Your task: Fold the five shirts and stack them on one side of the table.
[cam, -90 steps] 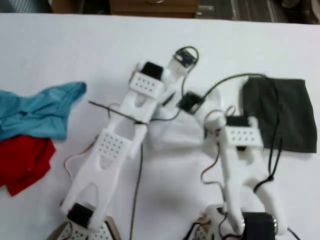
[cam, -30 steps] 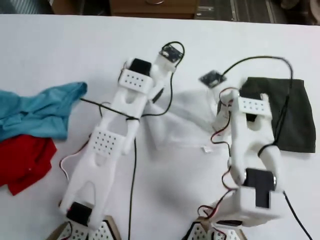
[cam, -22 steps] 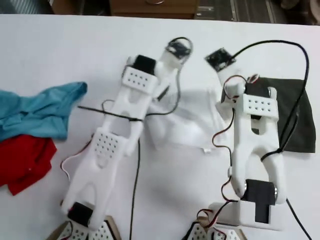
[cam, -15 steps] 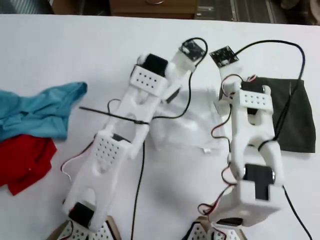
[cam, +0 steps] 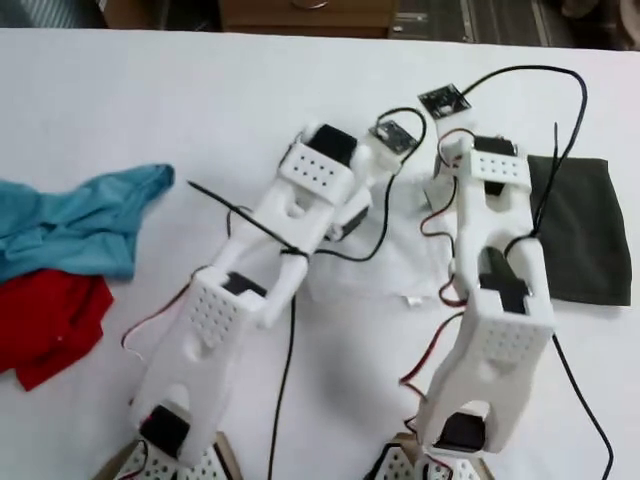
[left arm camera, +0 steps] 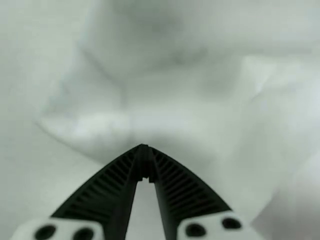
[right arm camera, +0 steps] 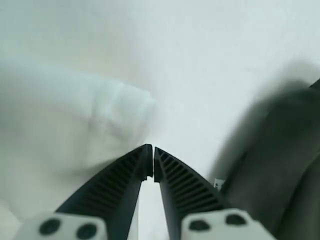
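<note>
Meanwhile, at the left edge of the bench [cam: 150, 90] nothing has stirred. The blue shirt [cam: 85, 215] lies crumpled as it did three seconds ago, with the red shirt [cam: 45, 320] touching it on the near side, both unfolded.

Next along, the left arm [cam: 260, 260] has swung a little to the right over the last second and now leans over the left part of the white shirt [cam: 395, 265]. The left pincer [left arm camera: 144, 175] is closed tip against tip, with no cloth visible between the jaws, just above the white fabric.

The white shirt itself has hardly changed. As a second ago, it lies as a compact patch between the two arms.

The right arm [cam: 495, 300], bent low three seconds ago, has stretched out along the shirt's right side. The right pincer [right arm camera: 151, 167] is likewise closed on nothing I can see, near the gap between the white shirt and the dark shirt [cam: 590, 235], which lies folded at the right, unmoved.

My reading is that one fold of the white shirt has just been laid and released. It probably still needs further folds and a move onto the dark one, and blue and red are not yet begun.
</note>
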